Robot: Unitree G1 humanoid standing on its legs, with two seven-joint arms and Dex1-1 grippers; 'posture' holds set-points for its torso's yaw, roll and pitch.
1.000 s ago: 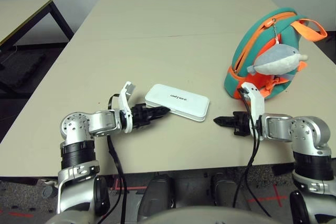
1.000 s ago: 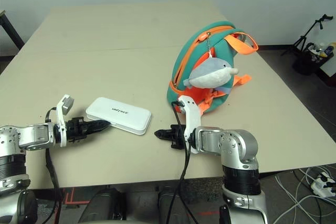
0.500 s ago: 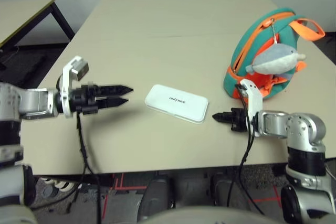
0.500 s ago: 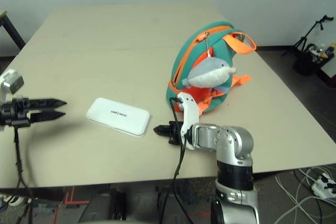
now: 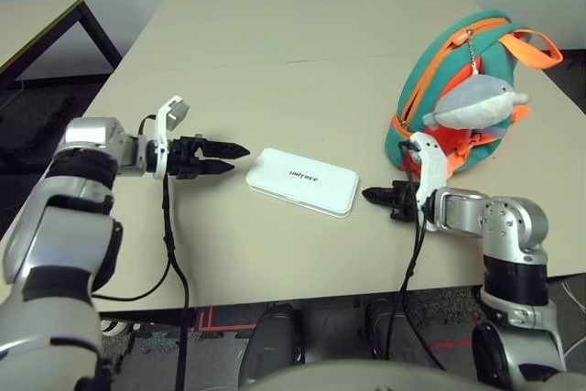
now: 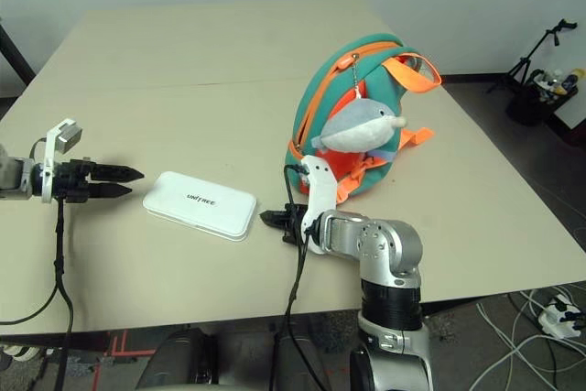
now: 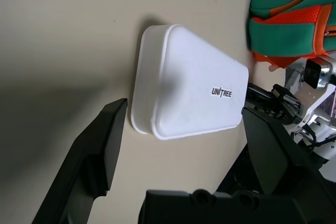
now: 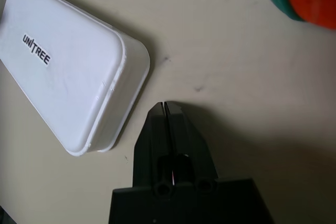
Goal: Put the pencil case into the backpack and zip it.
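The white pencil case (image 5: 301, 180) with black UNITREE lettering lies flat near the table's front, between my two grippers. My left gripper (image 5: 240, 157) is open and points at the case's left end from a short gap away, holding nothing. My right gripper (image 5: 368, 195) is shut and empty, its tip just off the case's right end (image 8: 113, 114). The teal backpack (image 5: 439, 70) with orange trim stands upright at the right, a grey plush dolphin (image 5: 472, 101) hanging on its front, just behind my right wrist.
A dark-framed side table (image 5: 41, 25) stands off the far left. A seam (image 5: 275, 63) crosses the beige tabletop behind the case. Black cables hang from both wrists over the front edge. A stand and clutter (image 6: 540, 80) sit on the floor at the right.
My left gripper has let go of the case's left end, opened and drawn back to the left. The right gripper crept slightly toward the case. The case stays put.
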